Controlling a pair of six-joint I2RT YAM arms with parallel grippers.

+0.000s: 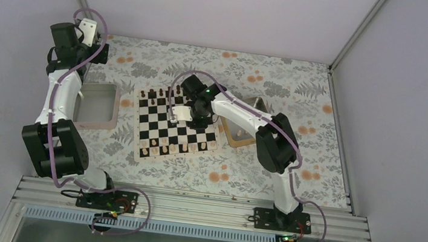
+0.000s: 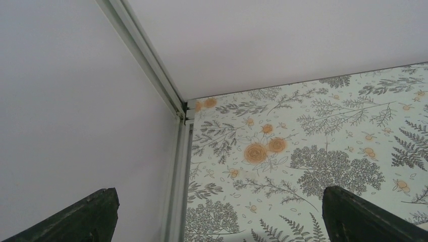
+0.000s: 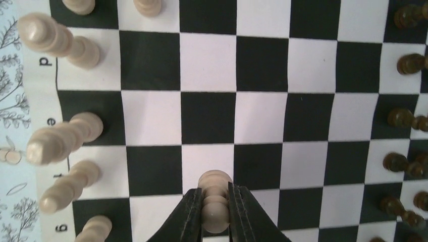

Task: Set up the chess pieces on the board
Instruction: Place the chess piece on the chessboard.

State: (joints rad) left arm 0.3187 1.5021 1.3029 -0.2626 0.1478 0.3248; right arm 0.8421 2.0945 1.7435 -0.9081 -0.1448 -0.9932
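Note:
The black-and-white board (image 1: 175,127) lies mid-table; it fills the right wrist view (image 3: 262,116). Light tan pieces stand along its near edge (image 1: 163,147) and along the left side of the right wrist view (image 3: 65,138). Dark brown pieces line the far edge (image 1: 159,96) and show at the right of that view (image 3: 404,118). My right gripper (image 1: 183,115) (image 3: 216,212) is shut on a light tan pawn (image 3: 216,199), held over the board's middle squares. My left gripper (image 1: 96,39) (image 2: 217,222) is open and empty, raised at the far left corner.
A pale pinkish-rimmed tray (image 1: 96,106) sits left of the board. A gold tin tray (image 1: 240,137) sits right of it, partly under the right arm. The enclosure walls and a metal corner post (image 2: 176,166) stand close to the left gripper.

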